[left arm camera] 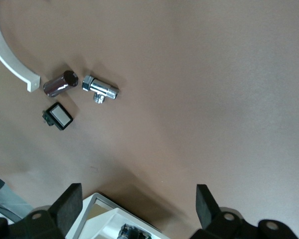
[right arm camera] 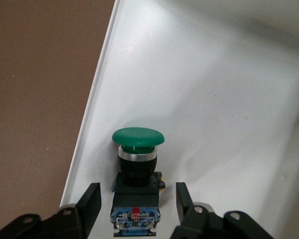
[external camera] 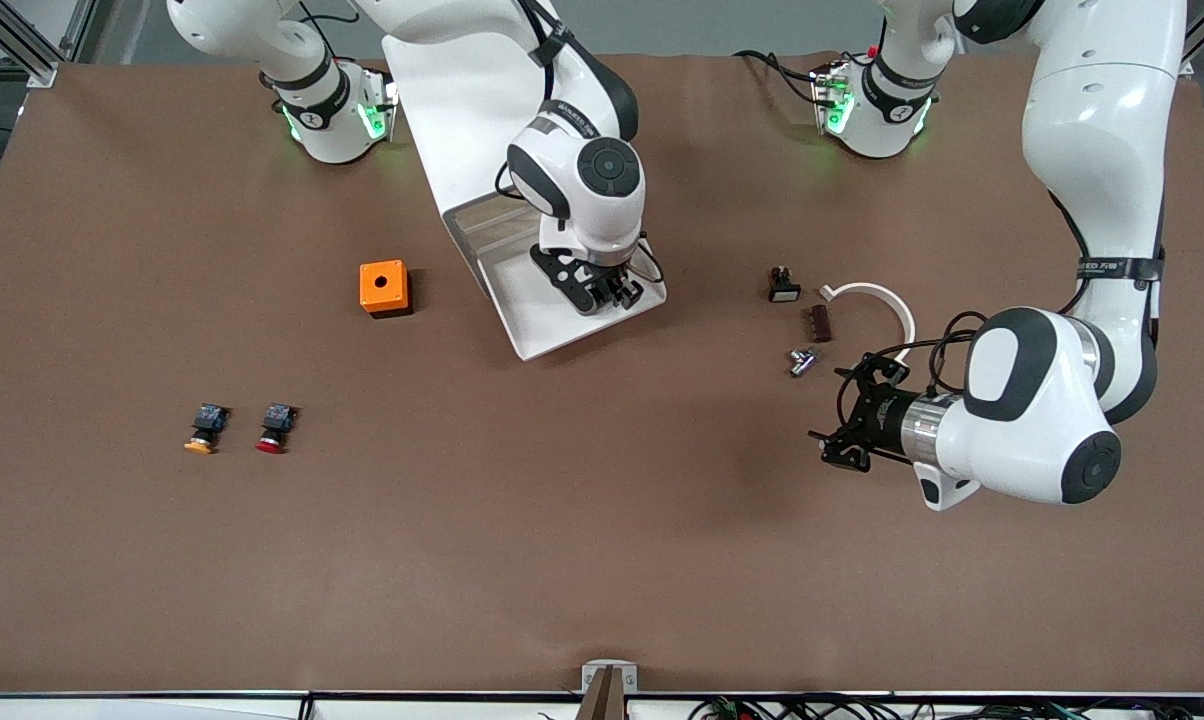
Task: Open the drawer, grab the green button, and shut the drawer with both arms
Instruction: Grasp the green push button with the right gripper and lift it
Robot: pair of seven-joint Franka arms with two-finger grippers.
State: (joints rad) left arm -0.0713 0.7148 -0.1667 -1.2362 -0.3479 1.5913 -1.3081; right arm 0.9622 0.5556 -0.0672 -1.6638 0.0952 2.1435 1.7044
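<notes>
The drawer [external camera: 542, 330] is pulled out of the white cabinet [external camera: 452, 110] and lies open on the table. The green-capped button [right arm camera: 138, 137] lies on its side on the drawer floor [right arm camera: 214, 99], near one side wall. My right gripper [external camera: 602, 290] is down in the drawer, open, with one finger on each side of the button's black-blue body and a gap on both sides [right arm camera: 137, 194]. In the front view the gripper hides the button. My left gripper [external camera: 830, 410] is wide open and empty over bare table toward the left arm's end [left arm camera: 138, 194]. The drawer's corner [left arm camera: 104, 214] shows in the left wrist view.
An orange box [external camera: 383, 287] stands beside the drawer toward the right arm's end. A yellow-capped button [external camera: 205, 428] and a red-capped button [external camera: 276, 428] lie nearer the front camera. A black switch part [external camera: 784, 287], brown cylinder [external camera: 820, 322], chrome fitting [external camera: 802, 361] and white curved piece [external camera: 877, 296] lie by the left gripper.
</notes>
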